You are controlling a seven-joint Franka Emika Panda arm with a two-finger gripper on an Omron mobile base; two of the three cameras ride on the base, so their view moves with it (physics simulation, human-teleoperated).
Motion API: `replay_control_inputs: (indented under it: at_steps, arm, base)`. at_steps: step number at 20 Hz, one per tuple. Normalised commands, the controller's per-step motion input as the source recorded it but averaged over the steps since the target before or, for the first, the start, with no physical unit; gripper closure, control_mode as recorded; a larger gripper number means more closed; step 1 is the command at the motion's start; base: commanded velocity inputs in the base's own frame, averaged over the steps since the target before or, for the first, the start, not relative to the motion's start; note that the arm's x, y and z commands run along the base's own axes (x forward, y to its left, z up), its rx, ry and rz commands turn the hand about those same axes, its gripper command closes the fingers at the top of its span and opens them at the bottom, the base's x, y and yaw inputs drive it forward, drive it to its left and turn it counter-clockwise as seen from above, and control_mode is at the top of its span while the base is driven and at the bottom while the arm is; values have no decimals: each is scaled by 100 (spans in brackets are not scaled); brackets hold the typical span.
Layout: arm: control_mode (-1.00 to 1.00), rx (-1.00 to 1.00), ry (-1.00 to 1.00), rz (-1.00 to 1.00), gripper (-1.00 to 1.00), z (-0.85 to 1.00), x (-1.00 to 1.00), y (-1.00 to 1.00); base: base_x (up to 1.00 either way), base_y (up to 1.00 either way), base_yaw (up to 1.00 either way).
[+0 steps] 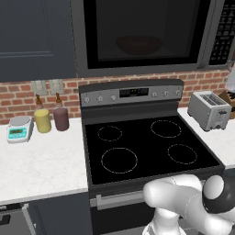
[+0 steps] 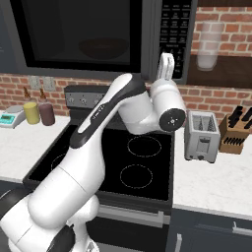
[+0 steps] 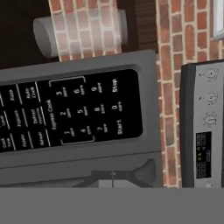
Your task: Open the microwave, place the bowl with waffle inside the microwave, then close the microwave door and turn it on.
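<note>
A: Nearest, the stove is seen between two stretches of bench; the toaster is left aside.

B: Above it, the gripper is raised at the keypad, clenched and empty.

A: Farther back, the microwave door is shut, and the bowl is dimly made out behind the glass. The waffle cannot be told.

B: Nothing needs grasping, it is judged. The rigid panel should be met with a light, square fingertip press on Start.
</note>
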Motion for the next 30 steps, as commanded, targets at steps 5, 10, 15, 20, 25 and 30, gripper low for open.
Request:
replay_control_inputs:
  at_steps: [5, 10, 15, 20, 25, 30]
  arm:
    - [-100, 3, 0, 0, 100, -6, 40, 0]
    - [-100, 4, 0, 0, 100, -1, 41, 0]
    - [-100, 6, 0, 0, 100, 0, 40, 0]
    - [-100, 5, 0, 0, 100, -10, 43, 0]
    - [-100, 5, 0, 0, 100, -17, 44, 0]
    - [-100, 3, 0, 0, 100, -19, 45, 0]
  base:
    - [0, 0, 0]
    - [0, 0, 0]
    - [0, 0, 0]
    - [0, 0, 0]
    - [0, 0, 0]
    - [0, 0, 0]
